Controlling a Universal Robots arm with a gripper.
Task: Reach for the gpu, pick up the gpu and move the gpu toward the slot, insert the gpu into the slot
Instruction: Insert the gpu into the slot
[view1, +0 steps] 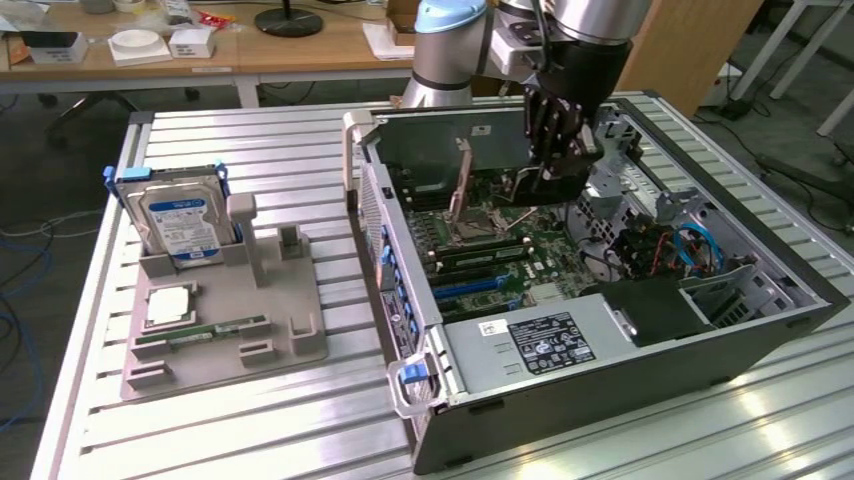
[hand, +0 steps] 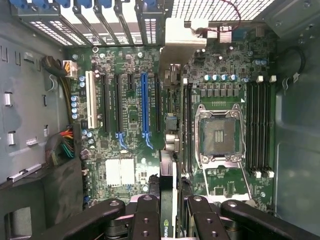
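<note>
The gripper (view1: 550, 160) is hanging over the far part of the open computer case (view1: 627, 350), which is lying on its side on the ribbed metal table (view1: 267, 430). Its black fingers (hand: 145, 220) are pressing in from both sides and clamping on the gpu (hand: 167, 175), which is showing edge-on between them in the wrist view. The card is running away from the fingers across the motherboard (hand: 125, 125), and its silver bracket (hand: 182, 40) is hanging in the air, well short of the vented rear wall of the case. It is showing just beside the long blue slot (hand: 144, 107), between that slot and the square processor socket (hand: 218, 135). Its lower edge is hanging above the board.

In the exterior view, the grey power supply (view1: 534, 345) with its black label is occupying the near end of the case. Well apart, on the exterior view's left, a grey holder tray (view1: 280, 330) is resting on the table. The blue-labelled hard drive (view1: 184, 225) is standing upright at the tray's far end, and the small green memory stick (view1: 220, 328) is lying flat near its near end.
</note>
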